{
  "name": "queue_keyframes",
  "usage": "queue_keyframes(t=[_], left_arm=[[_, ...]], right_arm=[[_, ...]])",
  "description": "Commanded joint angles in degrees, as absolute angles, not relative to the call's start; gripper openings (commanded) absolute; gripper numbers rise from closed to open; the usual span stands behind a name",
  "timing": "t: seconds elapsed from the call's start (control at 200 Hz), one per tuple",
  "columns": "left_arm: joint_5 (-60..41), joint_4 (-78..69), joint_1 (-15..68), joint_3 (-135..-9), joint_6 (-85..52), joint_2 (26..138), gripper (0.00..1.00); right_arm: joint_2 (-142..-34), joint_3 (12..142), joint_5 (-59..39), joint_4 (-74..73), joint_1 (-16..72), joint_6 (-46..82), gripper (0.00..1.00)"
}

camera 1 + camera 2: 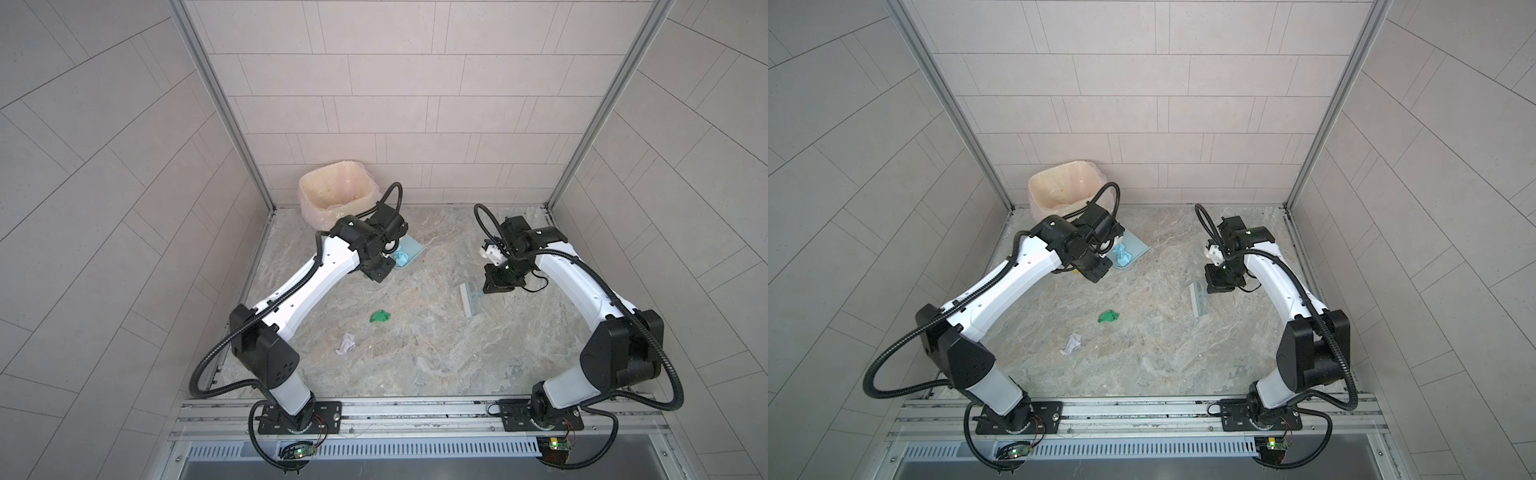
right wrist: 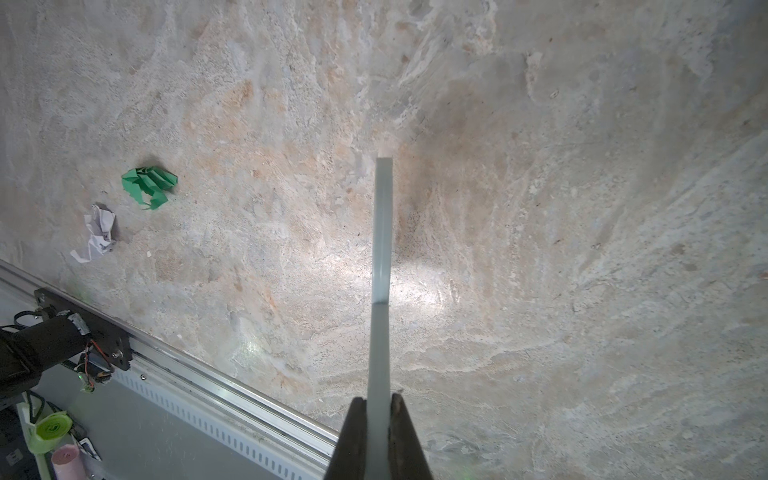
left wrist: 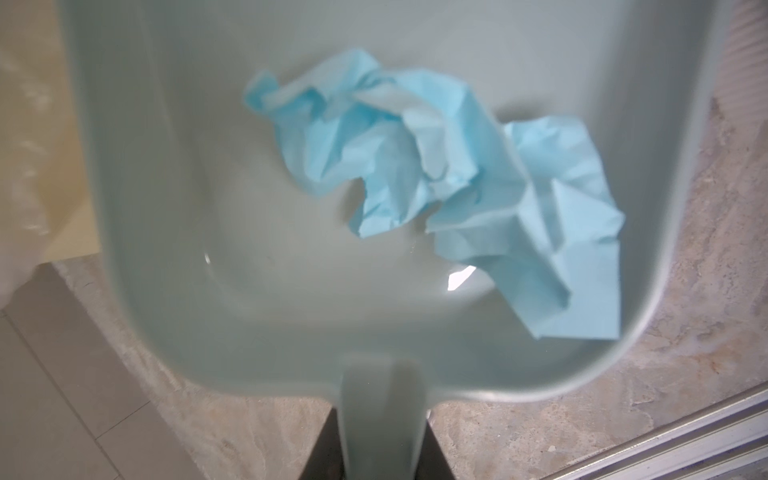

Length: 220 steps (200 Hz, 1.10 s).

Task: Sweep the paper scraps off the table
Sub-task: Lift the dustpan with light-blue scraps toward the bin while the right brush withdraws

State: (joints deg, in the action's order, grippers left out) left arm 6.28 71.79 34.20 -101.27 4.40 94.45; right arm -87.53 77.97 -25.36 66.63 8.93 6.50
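Observation:
One light blue paper scrap lies crumpled in the pale blue dustpan point(image 3: 208, 208), also seen from above point(image 1: 401, 257) point(image 1: 1121, 254). My left gripper point(image 3: 384, 449) is shut on the dustpan's handle and holds the pan just in front of the bin. A green scrap point(image 1: 380, 316) point(image 1: 1108, 316) point(image 2: 149, 185) and a white scribbled scrap point(image 1: 345, 344) point(image 1: 1071, 345) point(image 2: 97, 235) lie on the table point(image 1: 457, 353) left of centre. My right gripper point(image 2: 379, 403) is shut on the handle of the hand brush point(image 2: 382, 232) point(image 1: 469, 299), right of centre, well away from both scraps.
A beige bin point(image 1: 336, 195) point(image 1: 1065, 187) lined with a clear bag stands in the back left corner, right behind the dustpan. Grey tiled walls close in three sides. An aluminium rail point(image 2: 208, 374) runs along the table's front edge, where both arm bases are mounted.

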Motion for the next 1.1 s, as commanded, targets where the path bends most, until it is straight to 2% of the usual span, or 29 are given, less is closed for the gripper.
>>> queue_keyframes(t=[0.0, 0.636, 0.851, 1.096], left_arm=[[10.1, 80.5, 31.5, -106.1, 2.7, 93.4, 0.0], [15.8, 79.0, 9.4, -113.8, 5.8, 90.3, 0.0], [18.4, 79.0, 5.7, -121.7, 8.8, 96.7, 0.0], [21.5, 79.5, 4.9, -135.8, 11.2, 109.6, 0.0]], right_arm=[[-86.5, 77.7, -26.7, 66.9, 8.7, 6.3, 0.0], [-87.9, 80.4, -27.6, 68.7, 8.5, 4.4, 0.0], [-88.1, 81.6, -27.6, 70.0, 8.3, 3.9, 0.0], [-88.7, 82.4, -28.5, 71.4, 8.2, 3.4, 0.0]])
